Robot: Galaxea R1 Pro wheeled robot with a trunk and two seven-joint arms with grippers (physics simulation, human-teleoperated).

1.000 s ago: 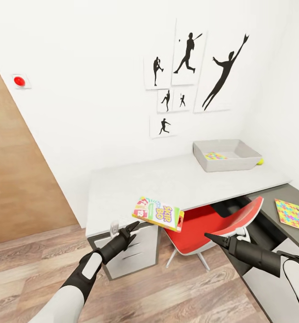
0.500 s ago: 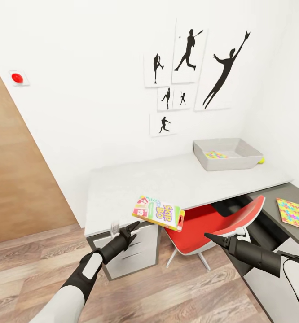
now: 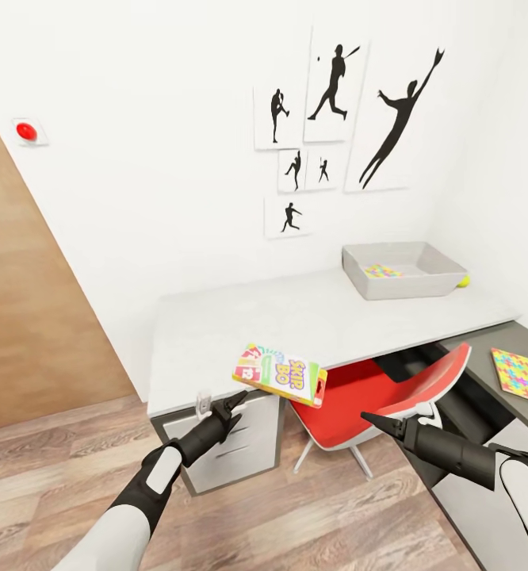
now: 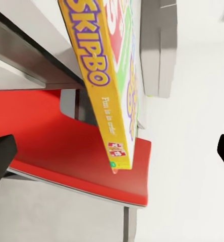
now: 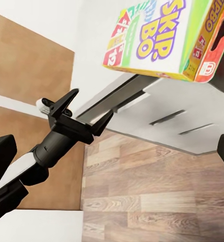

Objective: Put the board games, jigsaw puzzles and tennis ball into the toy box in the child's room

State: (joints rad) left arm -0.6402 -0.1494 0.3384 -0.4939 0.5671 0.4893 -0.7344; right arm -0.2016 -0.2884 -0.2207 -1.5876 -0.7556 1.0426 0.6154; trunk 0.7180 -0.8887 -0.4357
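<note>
While the left gripper (image 3: 231, 399) hangs just below the counter's (image 3: 216, 333) near edge with its fingers apart, the yellow, green and red board game (image 3: 280, 376) sits tilted just beyond them, over that edge and above the red chair (image 3: 351, 396). Nothing grips it. Whether it rests on the counter lip I cannot tell.

The right gripper (image 3: 369, 417), fingers also apart, points toward the chair from the right, holding nothing.

The toy box (image 3: 391, 289) stands at the far right of the counter. One jigsaw puzzle (image 3: 384, 272) lies inside it, and the tennis ball (image 3: 461, 280) is just beside its right wall. The other jigsaw puzzle (image 3: 520, 375) lies on the lower dark section at right. The game box likely needs a firm grasp before it is carried across.
</note>
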